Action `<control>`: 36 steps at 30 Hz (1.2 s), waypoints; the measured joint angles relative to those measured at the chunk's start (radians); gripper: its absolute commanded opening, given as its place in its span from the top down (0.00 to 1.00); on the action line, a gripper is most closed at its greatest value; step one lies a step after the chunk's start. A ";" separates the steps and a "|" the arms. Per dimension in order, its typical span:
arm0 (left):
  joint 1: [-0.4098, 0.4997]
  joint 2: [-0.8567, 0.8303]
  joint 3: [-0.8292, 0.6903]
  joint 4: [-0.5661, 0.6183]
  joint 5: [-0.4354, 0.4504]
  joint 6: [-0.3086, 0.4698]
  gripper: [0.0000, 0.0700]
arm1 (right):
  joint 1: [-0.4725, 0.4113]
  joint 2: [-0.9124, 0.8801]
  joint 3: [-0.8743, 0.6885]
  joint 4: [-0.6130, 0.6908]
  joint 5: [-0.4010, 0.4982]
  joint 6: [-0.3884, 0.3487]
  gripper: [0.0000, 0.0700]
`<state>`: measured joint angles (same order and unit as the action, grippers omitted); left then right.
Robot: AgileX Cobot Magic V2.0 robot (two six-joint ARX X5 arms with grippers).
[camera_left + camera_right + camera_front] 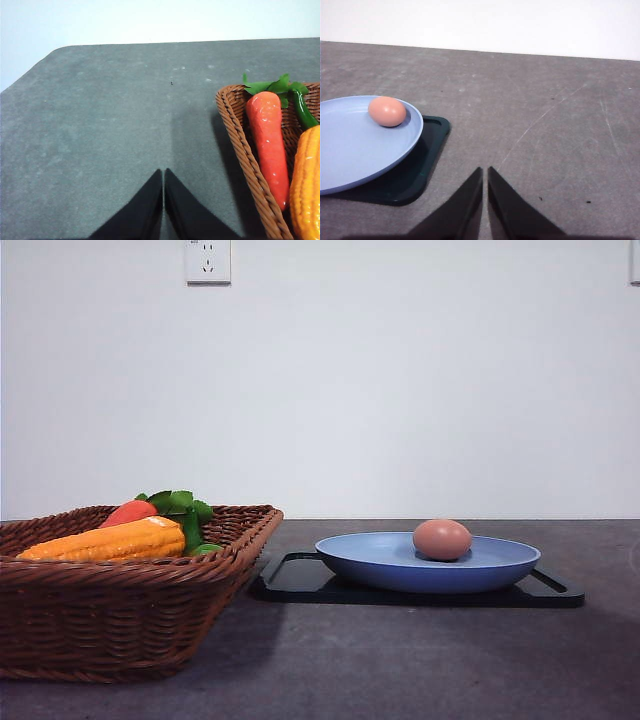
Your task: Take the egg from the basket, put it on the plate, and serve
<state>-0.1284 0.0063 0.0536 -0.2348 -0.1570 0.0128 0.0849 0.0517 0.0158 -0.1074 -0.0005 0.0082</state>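
Low in their wrist frames, the left gripper point(163, 172) and right gripper point(485, 171) each have fingers pressed together, holding nothing, above bare table, while the basket point(120, 615) fills the front view's lower left and the egg point(442, 539) rests on the plate point(400, 565) at centre right.

Your front view cuts off the basket point(120, 615) at its left edge. The plate point(355, 150) runs past the right wrist view's edge.
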 measured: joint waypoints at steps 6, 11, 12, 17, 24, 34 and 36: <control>0.000 0.000 0.000 0.000 0.000 0.000 1.00 | 0.000 0.000 0.000 0.000 0.000 0.000 1.00; 0.000 0.000 0.000 0.000 0.000 0.000 1.00 | 0.000 0.000 0.000 0.000 0.000 0.000 1.00; 0.000 0.000 0.000 0.000 0.000 0.000 1.00 | 0.000 0.000 0.000 0.000 0.000 0.000 1.00; 0.000 0.000 0.000 0.000 0.000 0.000 1.00 | 0.000 0.000 0.000 0.000 0.000 0.000 1.00; 0.000 0.000 0.000 0.000 0.000 0.000 1.00 | 0.000 0.000 0.000 0.000 0.000 0.000 1.00; 0.000 0.000 0.000 0.000 0.000 0.000 1.00 | 0.000 0.000 0.000 0.000 0.000 0.000 1.00; 0.000 0.000 0.000 0.000 0.000 0.000 1.00 | 0.000 0.000 0.000 0.000 0.000 0.000 1.00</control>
<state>-0.1284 0.0063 0.0536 -0.2351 -0.1570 0.0128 0.0849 0.0517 0.0158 -0.1077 -0.0002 0.0082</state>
